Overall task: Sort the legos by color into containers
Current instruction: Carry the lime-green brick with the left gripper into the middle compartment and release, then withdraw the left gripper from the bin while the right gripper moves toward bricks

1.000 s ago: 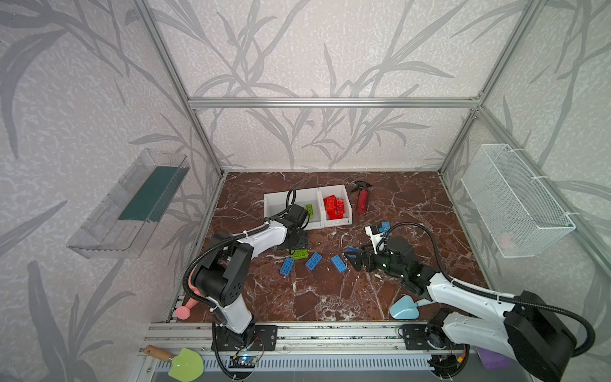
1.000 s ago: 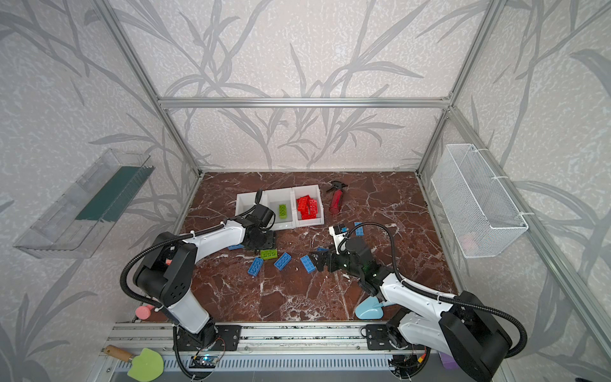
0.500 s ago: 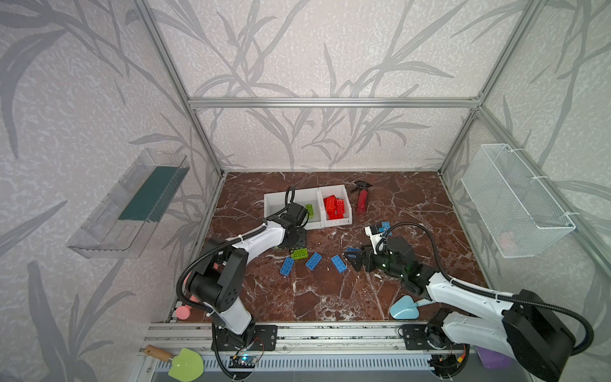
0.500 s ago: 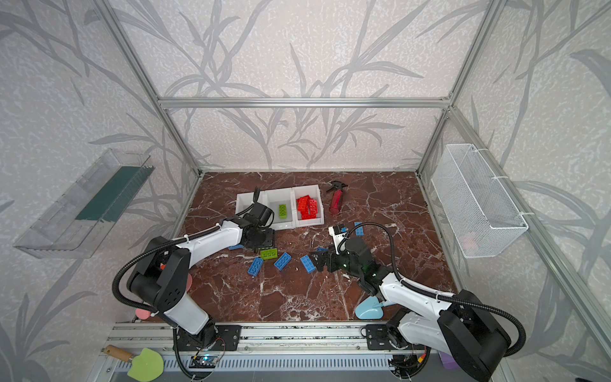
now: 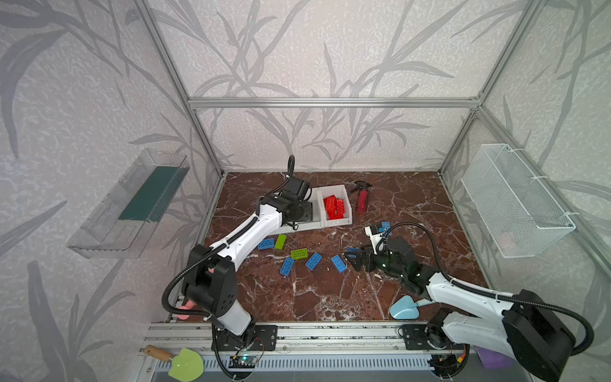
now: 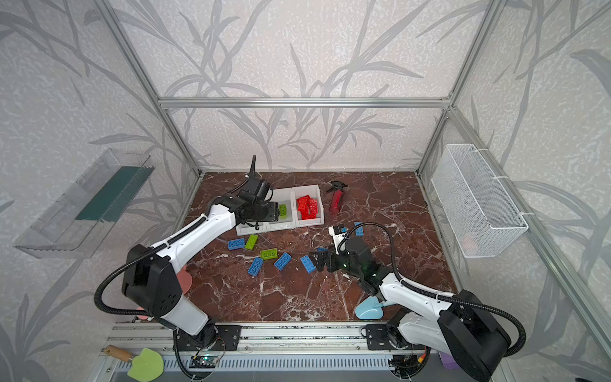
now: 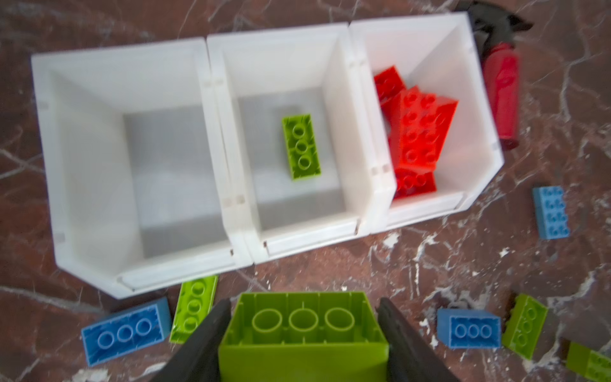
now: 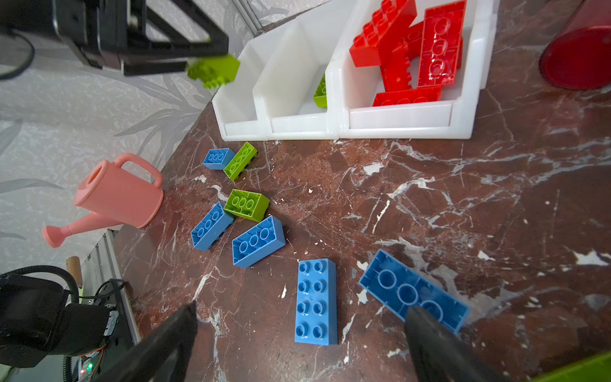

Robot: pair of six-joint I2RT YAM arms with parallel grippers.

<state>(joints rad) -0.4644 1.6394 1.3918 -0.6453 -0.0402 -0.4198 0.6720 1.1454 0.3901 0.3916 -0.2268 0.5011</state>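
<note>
Legos [image 8: 258,241] show as chunky rectangular plastic bricks in three glossy colours, red, blue and lime. Each has two rows of round studs on one face and three open tubes in the hollow underside.

The left pincer [image 7: 302,304] is clenched on a lime brick [image 7: 302,334]. Its black fingers [image 7: 211,327] press against the short ends, with the hollow side toward the wrist camera. That brick is lifted clear of the desk [image 8: 429,198], close by the white bins [image 7: 211,132], which stand joined in a row of three.

The middle bin holds a second lime brick [image 7: 301,147] lying flat, underside up. The bin next to the red spray bottle [image 7: 501,96] holds a heap of red bricks [image 7: 416,132], some tilted against each other. Loose on the brown marbled desk lie several blue bricks and a few lime ones, most of them underside up.

The right pincer [image 8: 301,311] hangs released, jaws wide, low over a blue brick [image 8: 316,301] that lies studs up. A second blue brick [image 8: 410,291], underside up, lies just beside it, and one finger tip overlaps it in the wrist view.
</note>
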